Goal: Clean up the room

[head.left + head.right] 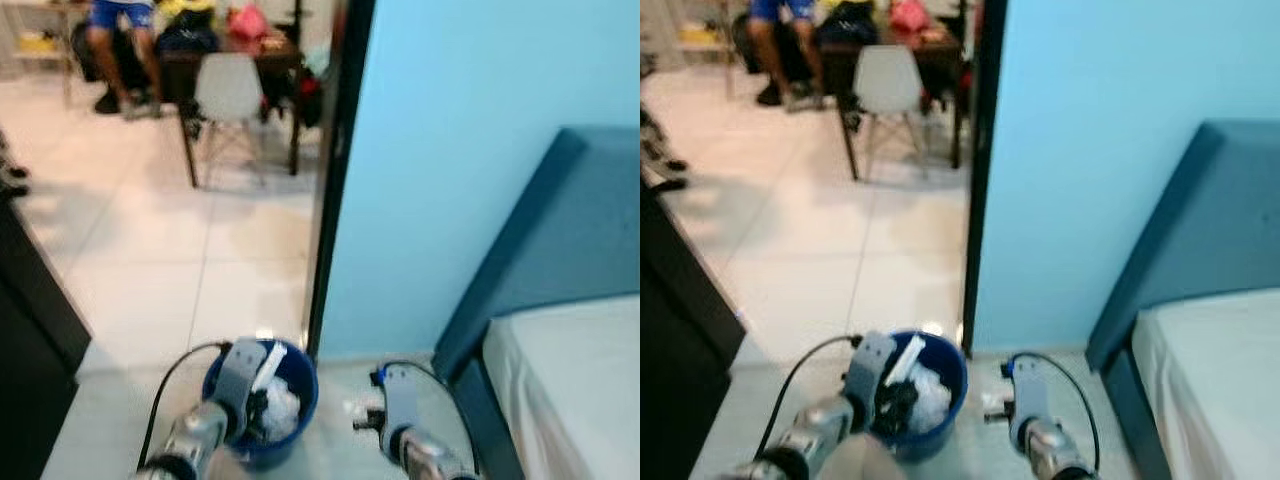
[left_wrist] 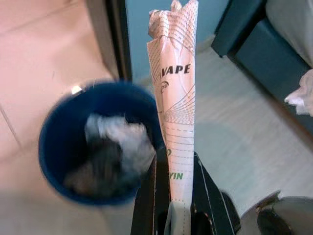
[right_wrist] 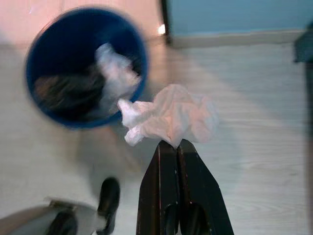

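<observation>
A round blue bin (image 1: pixel 300 366) stands on the floor by the doorway, holding crumpled white paper and dark scraps. My left gripper (image 2: pixel 177 156) is shut on a long, flattened printed paper wrapper (image 2: pixel 176 88) whose free end sticks up beside the bin's rim (image 2: pixel 54 142). In the left eye view the wrapper (image 1: pixel 268 368) sticks up across the bin's opening toward its far rim. My right gripper (image 3: pixel 175 144) is shut on a crumpled white tissue (image 3: pixel 171 115), held above the floor just to the right of the bin (image 3: pixel 30 73). The head views are slightly blurred.
A dark door frame (image 1: pixel 335 180) and a light-blue wall rise behind the bin. A bed with a blue headboard (image 1: pixel 540 250) and a white mattress (image 1: pixel 580 380) is on the right. A dark cabinet (image 1: pixel 30 320) stands left. Beyond are a table, a white chair (image 1: pixel 228 90) and a seated person (image 1: pixel 120 30).
</observation>
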Controlling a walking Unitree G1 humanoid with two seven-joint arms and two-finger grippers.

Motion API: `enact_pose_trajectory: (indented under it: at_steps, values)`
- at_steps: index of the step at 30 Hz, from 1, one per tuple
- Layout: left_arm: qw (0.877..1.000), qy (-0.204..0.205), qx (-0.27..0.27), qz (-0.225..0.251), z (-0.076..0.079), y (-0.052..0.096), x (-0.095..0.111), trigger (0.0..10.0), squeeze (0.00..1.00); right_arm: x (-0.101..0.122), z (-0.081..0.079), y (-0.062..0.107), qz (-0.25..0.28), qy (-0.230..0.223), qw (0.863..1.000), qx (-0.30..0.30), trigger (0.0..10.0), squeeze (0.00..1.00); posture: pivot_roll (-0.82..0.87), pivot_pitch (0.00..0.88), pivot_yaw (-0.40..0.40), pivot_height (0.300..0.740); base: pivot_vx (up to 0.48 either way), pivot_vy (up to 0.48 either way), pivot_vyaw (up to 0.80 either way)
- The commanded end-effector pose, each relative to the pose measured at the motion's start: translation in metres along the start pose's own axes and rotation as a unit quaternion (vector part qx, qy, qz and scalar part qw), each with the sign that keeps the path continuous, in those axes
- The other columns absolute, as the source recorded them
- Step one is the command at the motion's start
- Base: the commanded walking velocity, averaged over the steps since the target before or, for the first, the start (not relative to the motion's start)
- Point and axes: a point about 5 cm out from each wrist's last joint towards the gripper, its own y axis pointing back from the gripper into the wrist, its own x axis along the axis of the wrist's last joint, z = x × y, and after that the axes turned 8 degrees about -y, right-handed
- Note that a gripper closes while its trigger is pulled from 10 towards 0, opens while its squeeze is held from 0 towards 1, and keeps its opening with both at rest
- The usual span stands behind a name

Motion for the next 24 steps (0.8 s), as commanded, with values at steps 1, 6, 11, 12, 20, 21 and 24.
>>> enact_pose_trajectory:
  at_steps: [1,6,11,12,20,21,24]
  values:
    - [1.000,-0.020,0.008,-0.018,0.002,-0.001,-0.002,10.0,0.00,-0.001,0.006,0.002,0.006,-0.001,1.000,-0.010,10.0,0.00,0.01,0.039,-0.029,0.740,0.375,0.000,-0.44]
    - [0.993,-0.065,0.061,-0.074,-0.006,0.001,-0.010,10.0,0.00,-0.002,0.006,0.002,0.001,0.007,1.000,-0.012,10.0,0.00,0.00,0.040,-0.025,0.740,0.000,0.000,0.00]
    - [0.987,-0.058,0.102,-0.112,-0.015,0.004,-0.018,10.0,0.00,-0.003,0.006,0.002,0.000,0.008,1.000,-0.013,10.0,0.00,0.00,0.046,-0.023,0.740,0.000,0.000,0.00]
    - [0.987,-0.058,0.102,-0.112,-0.015,0.004,-0.018,10.0,0.00,-0.003,0.006,0.002,0.000,0.008,1.000,-0.013,10.0,0.00,0.00,0.046,-0.023,0.740,0.000,0.000,0.00]
    - [0.973,-0.081,0.146,-0.160,-0.025,0.010,-0.027,10.0,0.00,-0.003,0.007,0.002,0.004,0.009,1.000,-0.013,10.0,0.00,-0.03,0.062,-0.017,0.740,0.000,0.000,0.00]
    - [0.973,-0.078,0.147,-0.162,-0.026,0.010,-0.027,10.0,0.00,-0.004,0.007,0.003,0.005,0.008,1.000,-0.014,10.0,0.00,-0.04,0.066,-0.017,0.740,0.000,0.000,0.00]
    - [0.973,-0.082,0.148,-0.155,-0.025,0.008,-0.023,10.0,0.00,-0.005,0.008,0.003,0.007,0.006,1.000,-0.015,10.0,0.00,-0.05,0.075,-0.011,0.740,0.000,0.000,0.00]
